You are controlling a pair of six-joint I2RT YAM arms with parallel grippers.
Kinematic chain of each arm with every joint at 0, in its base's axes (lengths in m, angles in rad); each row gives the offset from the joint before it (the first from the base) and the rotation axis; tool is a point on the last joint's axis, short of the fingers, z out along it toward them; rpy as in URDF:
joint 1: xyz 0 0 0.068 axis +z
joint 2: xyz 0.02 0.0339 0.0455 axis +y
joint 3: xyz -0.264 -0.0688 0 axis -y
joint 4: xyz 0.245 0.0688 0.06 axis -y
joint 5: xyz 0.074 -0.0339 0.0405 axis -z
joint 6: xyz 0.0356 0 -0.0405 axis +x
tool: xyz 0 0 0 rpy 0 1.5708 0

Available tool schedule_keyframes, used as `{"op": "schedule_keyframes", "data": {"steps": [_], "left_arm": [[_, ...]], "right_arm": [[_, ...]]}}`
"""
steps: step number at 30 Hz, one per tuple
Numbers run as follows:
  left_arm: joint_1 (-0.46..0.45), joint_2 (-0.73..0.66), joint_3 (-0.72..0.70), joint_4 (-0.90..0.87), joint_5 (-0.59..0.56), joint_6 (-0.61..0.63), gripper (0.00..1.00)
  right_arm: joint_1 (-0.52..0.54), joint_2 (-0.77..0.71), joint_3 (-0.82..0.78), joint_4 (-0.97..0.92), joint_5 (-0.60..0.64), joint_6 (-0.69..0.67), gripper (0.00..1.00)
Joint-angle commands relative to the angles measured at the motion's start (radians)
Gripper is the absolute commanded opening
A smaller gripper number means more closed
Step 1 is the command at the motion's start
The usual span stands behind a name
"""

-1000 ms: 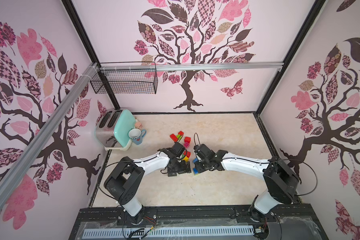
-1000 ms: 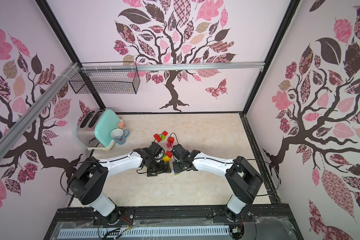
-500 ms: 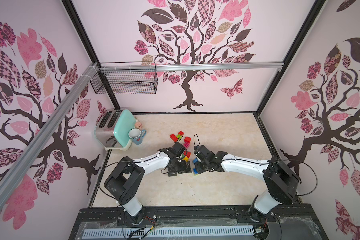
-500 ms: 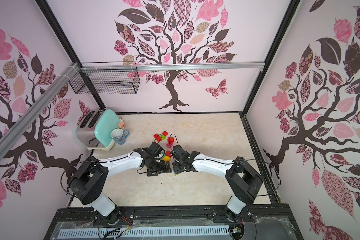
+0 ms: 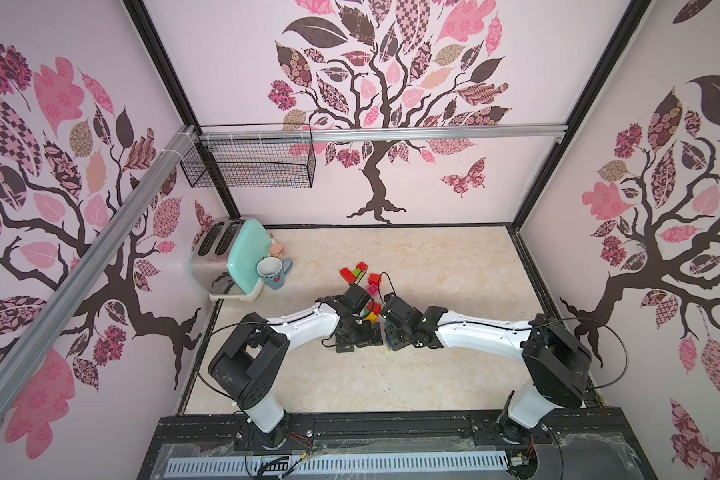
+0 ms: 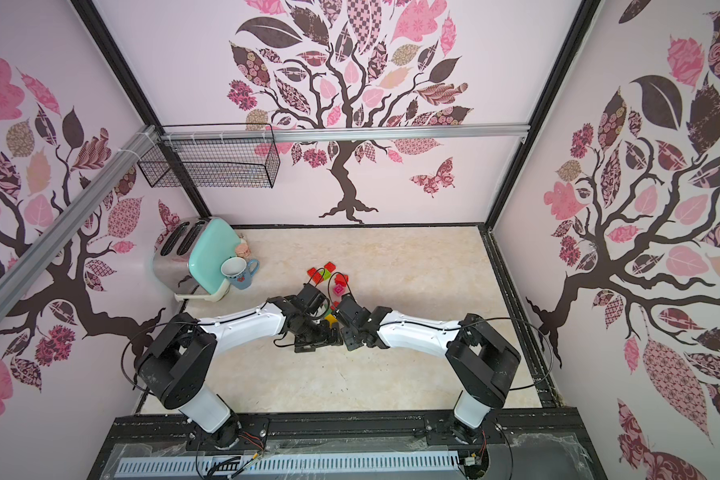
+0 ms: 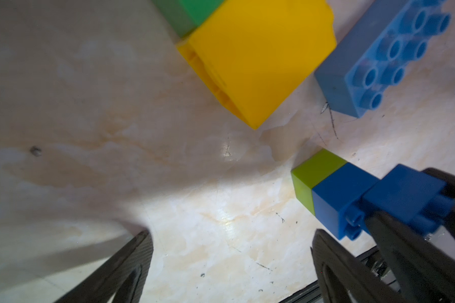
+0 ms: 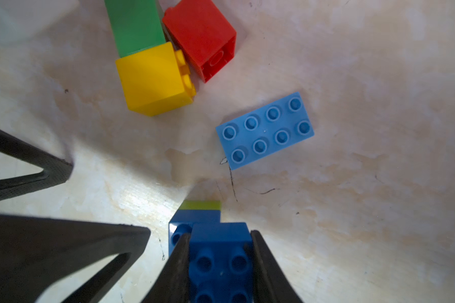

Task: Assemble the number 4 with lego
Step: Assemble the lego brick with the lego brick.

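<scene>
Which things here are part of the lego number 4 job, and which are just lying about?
Job: dark blue brick in the right gripper, lime brick, yellow brick, green brick, red brick, light blue brick.
Lying about: toaster, mug, wire basket.

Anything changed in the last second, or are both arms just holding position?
Barely: the right claw, shut on the dark blue brick, has only turned slightly in place. Nothing gripped or released; red bricks and mug unmoved.
</scene>
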Motion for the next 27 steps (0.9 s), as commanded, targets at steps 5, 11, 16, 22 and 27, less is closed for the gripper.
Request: {"op": "schedule_keyframes", "data": {"steps": [5, 11, 16, 22, 27], "left_arm": [[0.001, 0.043, -0.025, 0.009, -0.019, 0.015, 0.98], [0.001, 0.017, -0.019, -0.008, -0.028, 0.024, 0.98], [0.001, -0.045, -0.012, -0.042, -0.091, 0.038, 0.98], [0.001, -0.075, -0.002, -0.075, -0.173, 0.078, 0.98], [0.001, -0.033, 0.055, -0.083, -0.186, 0.124, 0.96]], "right_arm": [[0.011, 0.084, -0.093, -0.132, 0.099, 0.011, 0.00], [0.011, 0.062, -0.053, -0.130, 0.049, 0.013, 0.20], [0.011, -0.013, 0.002, -0.087, -0.049, 0.033, 0.53], [0.011, -0.094, 0.028, -0.075, 0.027, 0.049, 0.80], [0.010, -0.208, -0.039, -0.007, 0.136, 0.049, 0.99]]}}
